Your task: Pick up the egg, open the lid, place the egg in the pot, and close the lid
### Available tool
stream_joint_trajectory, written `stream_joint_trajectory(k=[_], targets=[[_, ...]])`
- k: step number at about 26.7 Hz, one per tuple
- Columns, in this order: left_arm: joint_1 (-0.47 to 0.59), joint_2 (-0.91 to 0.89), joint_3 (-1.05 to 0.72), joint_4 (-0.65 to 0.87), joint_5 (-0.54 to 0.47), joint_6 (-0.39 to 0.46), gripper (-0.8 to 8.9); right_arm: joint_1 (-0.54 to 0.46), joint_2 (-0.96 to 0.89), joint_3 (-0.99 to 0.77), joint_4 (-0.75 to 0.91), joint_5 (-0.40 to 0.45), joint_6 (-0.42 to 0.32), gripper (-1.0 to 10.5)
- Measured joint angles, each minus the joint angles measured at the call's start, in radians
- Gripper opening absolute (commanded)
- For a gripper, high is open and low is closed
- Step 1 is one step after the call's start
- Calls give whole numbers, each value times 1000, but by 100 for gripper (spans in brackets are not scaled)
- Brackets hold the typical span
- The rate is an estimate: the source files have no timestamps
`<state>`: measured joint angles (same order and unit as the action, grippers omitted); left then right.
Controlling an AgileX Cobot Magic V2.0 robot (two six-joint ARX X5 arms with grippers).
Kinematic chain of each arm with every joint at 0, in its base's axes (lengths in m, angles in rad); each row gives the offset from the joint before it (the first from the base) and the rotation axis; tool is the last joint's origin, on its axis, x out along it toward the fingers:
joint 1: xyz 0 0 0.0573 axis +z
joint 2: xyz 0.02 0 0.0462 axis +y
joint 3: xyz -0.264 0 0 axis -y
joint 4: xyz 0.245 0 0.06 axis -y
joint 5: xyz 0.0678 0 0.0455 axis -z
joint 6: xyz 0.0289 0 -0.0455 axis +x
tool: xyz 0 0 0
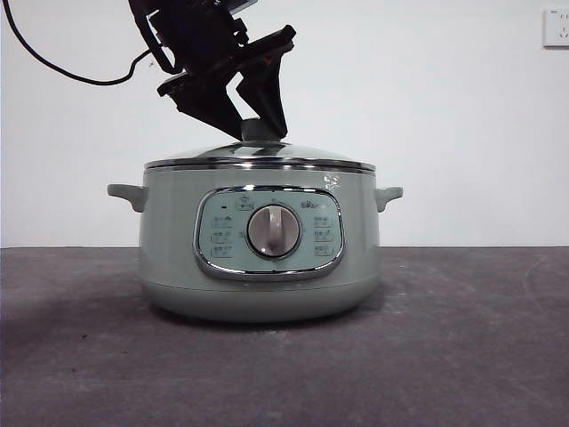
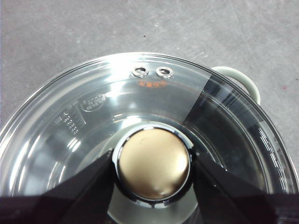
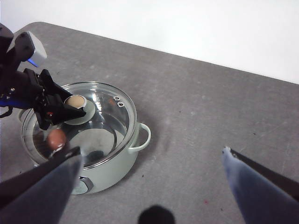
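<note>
The sage-green pot stands mid-table with the glass lid lying flat on its rim. My left gripper comes down from above and is shut on the lid's knob, one black jaw touching each side of it. In the right wrist view, the egg shows as a small orange-brown blur through the lid, inside the pot. My right gripper hangs open high above the table beside the pot, with nothing between its jaws.
Dark grey tabletop spreads all round the pot, with a white wall behind it. A pale side handle sticks out of the pot. A black cable trails from the left arm.
</note>
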<state>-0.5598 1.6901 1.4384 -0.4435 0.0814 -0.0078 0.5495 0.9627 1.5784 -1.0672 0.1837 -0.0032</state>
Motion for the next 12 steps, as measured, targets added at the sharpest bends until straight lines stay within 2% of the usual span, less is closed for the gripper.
stream_joint_trajectory(k=[3, 6, 10, 11, 12], targets=[[0, 0, 1, -3, 0, 0, -8, 0, 0, 0, -2, 0, 0, 503], [0, 0, 4, -12, 0, 0, 46, 0, 0, 0, -2, 0, 0, 503], [0, 0, 4, -12, 0, 0, 437, 0, 0, 0, -6, -1, 0, 503], [0, 0, 4, -12, 0, 0, 484, 0, 0, 0, -11, -6, 0, 503], [0, 0, 4, -13, 0, 0, 491, 0, 0, 0, -19, -19, 0, 503]])
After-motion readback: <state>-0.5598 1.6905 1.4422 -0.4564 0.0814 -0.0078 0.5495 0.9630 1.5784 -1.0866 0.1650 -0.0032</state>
